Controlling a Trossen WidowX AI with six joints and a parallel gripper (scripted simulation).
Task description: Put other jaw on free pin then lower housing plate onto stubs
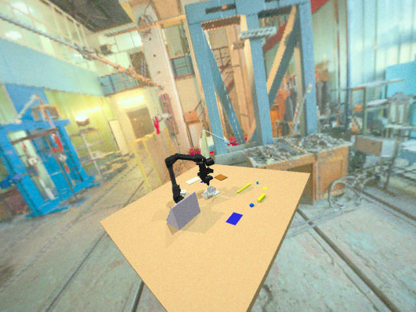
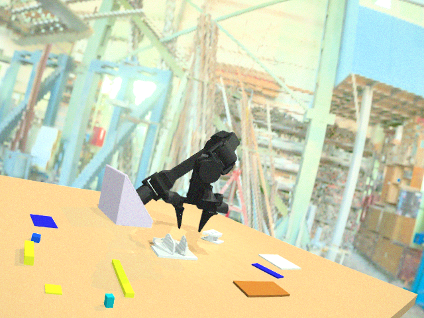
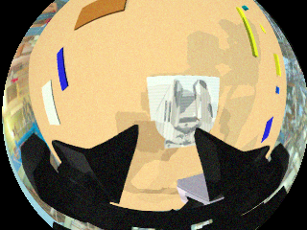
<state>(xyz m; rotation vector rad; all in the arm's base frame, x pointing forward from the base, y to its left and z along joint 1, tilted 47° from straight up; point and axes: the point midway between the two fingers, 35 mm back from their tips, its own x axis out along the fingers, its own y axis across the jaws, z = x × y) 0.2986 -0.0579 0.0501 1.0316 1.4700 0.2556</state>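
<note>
The white base plate (image 2: 164, 254) (image 3: 153, 84) lies on the table. Two pale jaws stand upright on it, side by side: one jaw (image 2: 167, 244) (image 3: 204, 98) nearer the blue square, the other jaw (image 2: 183, 246) (image 3: 176, 102) nearer the brown plate. Whether their teeth mesh and how they sit on the pins is too small to tell. My gripper (image 1: 208, 183) (image 2: 189, 230) (image 3: 168, 130) is open and empty, above and beside the jaws on the arm's side. The small white housing piece (image 1: 182, 192) (image 2: 212, 235) stands apart, behind the base near the arm.
A lilac wedge (image 1: 185, 212) (image 2: 118, 205) (image 3: 193, 183) stands beside the arm. A brown plate (image 1: 220, 177) (image 2: 260, 289) (image 3: 101, 11), white plate (image 2: 279, 261) and blue strip (image 2: 267, 270) lie on one side; a blue square (image 1: 234, 218) (image 2: 43, 220), yellow bars and small blocks lie on the other.
</note>
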